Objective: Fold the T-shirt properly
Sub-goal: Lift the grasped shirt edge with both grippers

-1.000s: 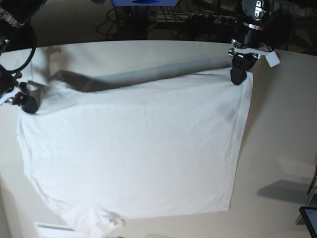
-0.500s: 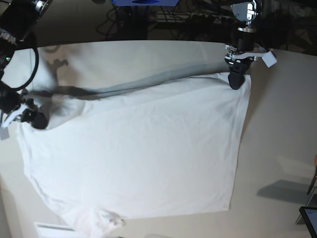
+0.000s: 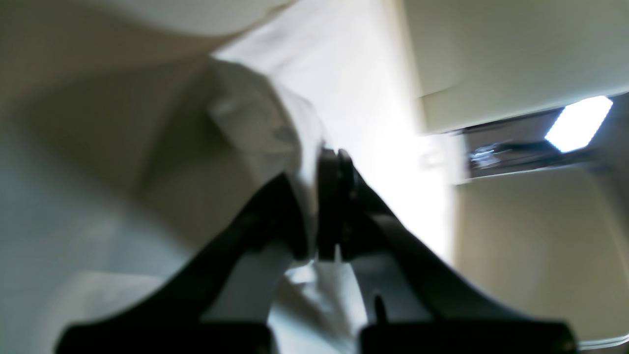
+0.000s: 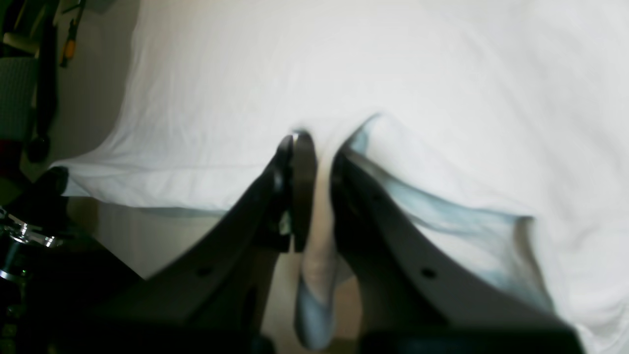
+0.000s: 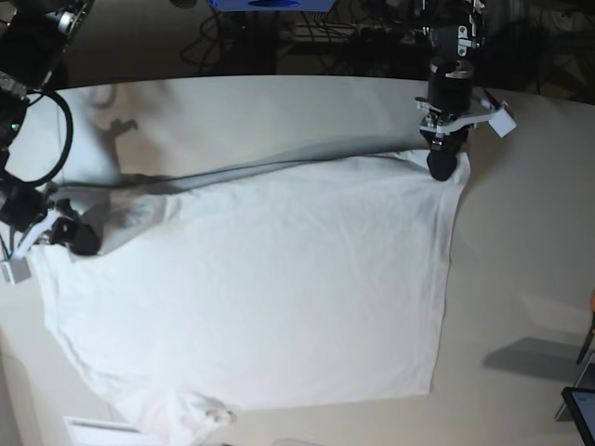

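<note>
The white T-shirt (image 5: 270,288) lies spread over the tabletop, its far edge lifted between both arms. At the shirt's far right corner my left gripper (image 5: 442,167) is shut on the cloth; the left wrist view shows fabric (image 3: 265,132) pinched between the black fingers (image 3: 328,196). My right gripper (image 5: 79,240) holds the far left corner, shut on a fold of the T-shirt (image 4: 319,206) in the right wrist view. A bunched sleeve (image 5: 209,413) lies at the near edge.
The off-white table (image 5: 530,279) runs wide to the right of the shirt. A dark object's corner (image 5: 581,409) shows at the lower right edge. Cables and dark equipment (image 5: 325,28) sit beyond the table's far edge.
Both grippers have carried the shirt's far edge toward the near side. The right gripper dropped lower on the left and the left gripper shifted slightly left and down.
</note>
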`<state>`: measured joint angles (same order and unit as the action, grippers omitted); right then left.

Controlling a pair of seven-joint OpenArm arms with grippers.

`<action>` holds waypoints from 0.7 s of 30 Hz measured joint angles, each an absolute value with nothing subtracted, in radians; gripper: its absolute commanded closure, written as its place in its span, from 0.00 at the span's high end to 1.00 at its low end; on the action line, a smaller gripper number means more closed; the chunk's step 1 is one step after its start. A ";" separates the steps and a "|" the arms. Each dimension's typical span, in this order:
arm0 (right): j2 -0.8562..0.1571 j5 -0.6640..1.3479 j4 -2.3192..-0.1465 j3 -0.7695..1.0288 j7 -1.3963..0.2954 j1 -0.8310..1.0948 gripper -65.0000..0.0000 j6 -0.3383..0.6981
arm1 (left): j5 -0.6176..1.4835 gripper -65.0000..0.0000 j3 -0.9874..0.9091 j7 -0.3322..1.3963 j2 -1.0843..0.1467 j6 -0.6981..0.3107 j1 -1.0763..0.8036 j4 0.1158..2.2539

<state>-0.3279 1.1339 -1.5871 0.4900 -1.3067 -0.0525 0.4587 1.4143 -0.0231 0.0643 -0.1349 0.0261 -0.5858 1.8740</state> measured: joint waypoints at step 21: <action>-0.335 1.028 -1.434 0.388 -1.227 -0.191 0.01 0.462 | 1.480 0.00 -0.025 0.064 -0.177 0.164 -0.321 1.788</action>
<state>-0.3347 1.0283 -1.4338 0.3878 -1.2274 -0.1905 0.4618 1.4796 -0.0254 0.0639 -0.1768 0.1642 -0.3210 1.7878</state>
